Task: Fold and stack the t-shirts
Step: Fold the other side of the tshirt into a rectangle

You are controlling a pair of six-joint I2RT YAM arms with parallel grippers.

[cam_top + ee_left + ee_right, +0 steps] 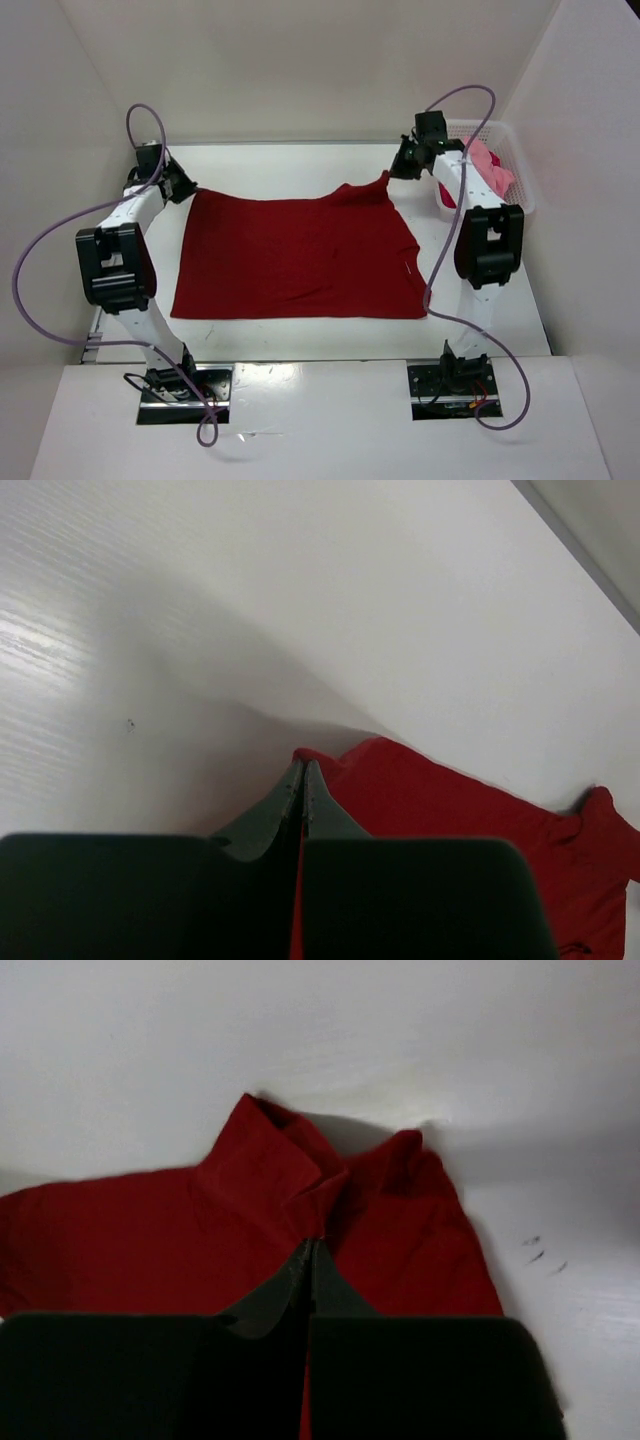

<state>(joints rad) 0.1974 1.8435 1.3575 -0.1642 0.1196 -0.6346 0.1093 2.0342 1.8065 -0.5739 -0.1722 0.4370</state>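
Left gripper [186, 190], in the upper left of the overhead view, is pinched fully closed on the far left corner of the dark red shirt [300, 255]; in its own wrist view the two fingers meet at their tips right at that corner, with a sliver of red cloth showing between them lower down; the right gripper [397, 170], in the upper right of the overhead view, is clamped together in the same way, and its wrist view shows the cloth bunched into a small folded peak right at the fingertips, so it has hold of the shirt's far right part; the shirt itself lies spread mostly flat across the middle of the white table [300, 338], between the two arms, its near edge running straight from left to right and its far right end drawn up into a point toward the right gripper; a white basket [518, 165] stands at the upper right of the frame, just beside the right arm, with a crumpled pink shirt [490, 168] inside it; a bit of crimson cloth [446, 196] shows at the basket's near end, mostly hidden by the arm; purple cables [40, 250] loop out from both arms.
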